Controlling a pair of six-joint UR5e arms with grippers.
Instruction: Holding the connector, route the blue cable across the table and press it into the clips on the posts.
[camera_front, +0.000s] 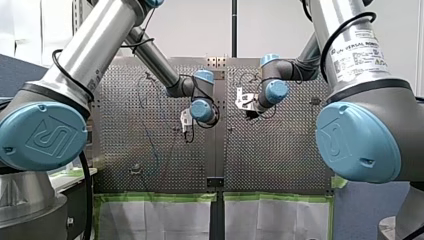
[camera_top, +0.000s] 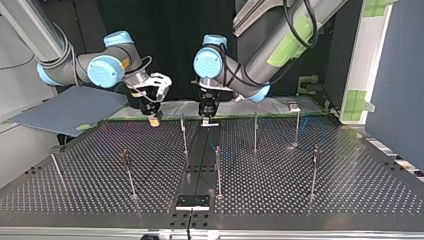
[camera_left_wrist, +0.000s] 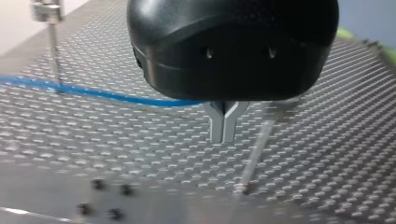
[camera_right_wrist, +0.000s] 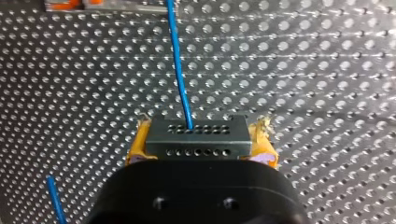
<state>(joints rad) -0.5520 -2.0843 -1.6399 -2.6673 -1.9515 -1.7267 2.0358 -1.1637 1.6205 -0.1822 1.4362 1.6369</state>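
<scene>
The robot's right claw (camera_right_wrist: 200, 145) clamps a dark, hole-studded connector (camera_right_wrist: 197, 135) between its yellow pads (camera_right_wrist: 136, 150), seen close in the right wrist view. The blue cable (camera_right_wrist: 180, 70) leaves the connector's face and runs straight ahead over the perforated counter (camera_right_wrist: 327, 70), and a second short length of blue cable shows beside the claw. In the left wrist view, the left claw (camera_left_wrist: 223, 136) has its metal fingers (camera_left_wrist: 216, 125) pressed together at the tips with nothing visible between them, poised just above the counter. There the cable lies on the counter, passes behind the claw's black body and runs by the base of a post (camera_left_wrist: 54, 51) that carries a clip (camera_left_wrist: 45, 10) at its top. Only the top view takes in the whole field: thin upright posts (camera_top: 255, 131) stand spread over the counter, and both claws hang near its far edge. The right claw is at that view's left with its pads low over the surface, and the left claw is just beside it toward the middle; the cable shows only as faint blue traces. The front view shows both arms reaching in from the sides and the cable as a thin line on the counter's left half, but the claws are too small there to read their grip.
</scene>
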